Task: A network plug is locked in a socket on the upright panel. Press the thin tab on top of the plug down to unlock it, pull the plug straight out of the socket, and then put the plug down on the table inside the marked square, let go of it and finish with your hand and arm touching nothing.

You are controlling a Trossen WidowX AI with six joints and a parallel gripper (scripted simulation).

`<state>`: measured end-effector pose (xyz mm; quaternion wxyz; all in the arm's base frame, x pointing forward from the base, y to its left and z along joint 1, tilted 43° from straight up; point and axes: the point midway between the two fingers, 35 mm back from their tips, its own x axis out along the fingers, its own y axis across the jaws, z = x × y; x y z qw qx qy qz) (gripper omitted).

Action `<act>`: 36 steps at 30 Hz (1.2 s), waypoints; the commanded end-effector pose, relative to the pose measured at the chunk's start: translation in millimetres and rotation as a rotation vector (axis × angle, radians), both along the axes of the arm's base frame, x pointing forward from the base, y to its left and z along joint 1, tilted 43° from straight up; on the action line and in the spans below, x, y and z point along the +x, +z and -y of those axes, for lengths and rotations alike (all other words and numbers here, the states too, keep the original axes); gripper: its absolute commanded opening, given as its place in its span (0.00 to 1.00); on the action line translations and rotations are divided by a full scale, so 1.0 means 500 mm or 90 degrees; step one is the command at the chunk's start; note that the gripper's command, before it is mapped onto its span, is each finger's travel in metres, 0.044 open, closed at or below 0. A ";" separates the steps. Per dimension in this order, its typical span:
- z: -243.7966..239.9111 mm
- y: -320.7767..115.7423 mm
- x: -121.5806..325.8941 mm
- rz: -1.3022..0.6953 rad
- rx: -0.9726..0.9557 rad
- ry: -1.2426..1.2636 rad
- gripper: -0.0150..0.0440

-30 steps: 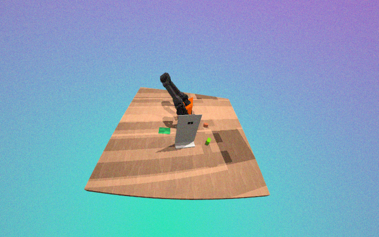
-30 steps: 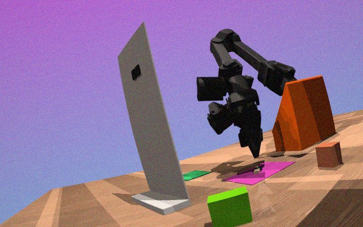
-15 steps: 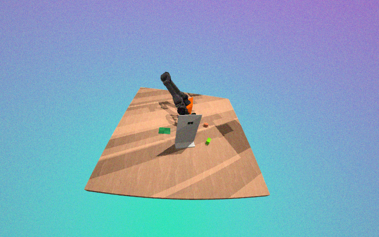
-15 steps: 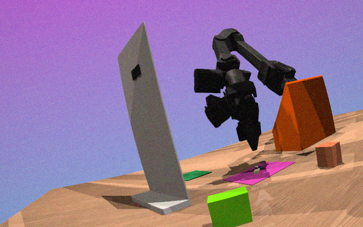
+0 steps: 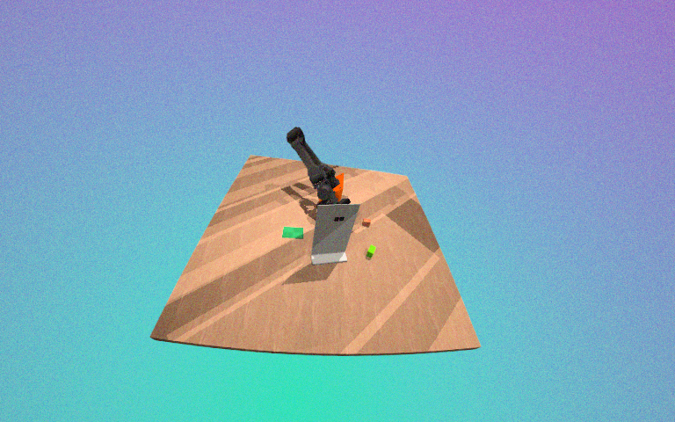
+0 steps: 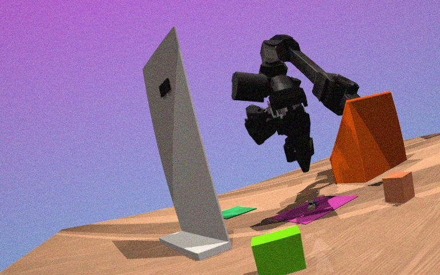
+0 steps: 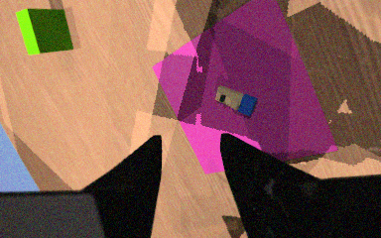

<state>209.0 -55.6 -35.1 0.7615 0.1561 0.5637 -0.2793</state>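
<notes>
The network plug (image 6: 311, 205) (image 7: 237, 98), beige-grey with a blue end, lies inside the magenta square (image 6: 340, 202) (image 7: 205, 161) on the table. My gripper (image 6: 305, 171) (image 7: 190, 142) is open and empty. Its fingertips hang in the air above the square, clear of the plug. The grey upright panel (image 5: 330, 238) (image 6: 194, 155) stands on its foot, with a small black socket housing (image 5: 338, 219) (image 6: 164, 87) near its top. In the top view the square, the plug and the fingertips are hidden behind the panel.
An orange block (image 5: 340, 185) (image 6: 366, 142) stands close to the arm's base. A green patch (image 5: 293, 232) (image 6: 238, 212) lies beside the panel. A bright green block (image 5: 371, 251) (image 6: 279, 254) (image 7: 52, 31) and a small brown-orange block (image 5: 366, 221) (image 6: 398, 188) stand on the panel's other side.
</notes>
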 end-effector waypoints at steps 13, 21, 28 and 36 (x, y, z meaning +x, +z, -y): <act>-0.029 0.039 0.008 0.006 -0.002 -0.003 0.52; -0.043 0.056 0.008 0.006 -0.002 -0.003 0.52; -0.055 0.072 0.007 0.007 -0.003 -0.003 0.52; -0.071 0.083 0.014 0.001 0.000 0.000 0.52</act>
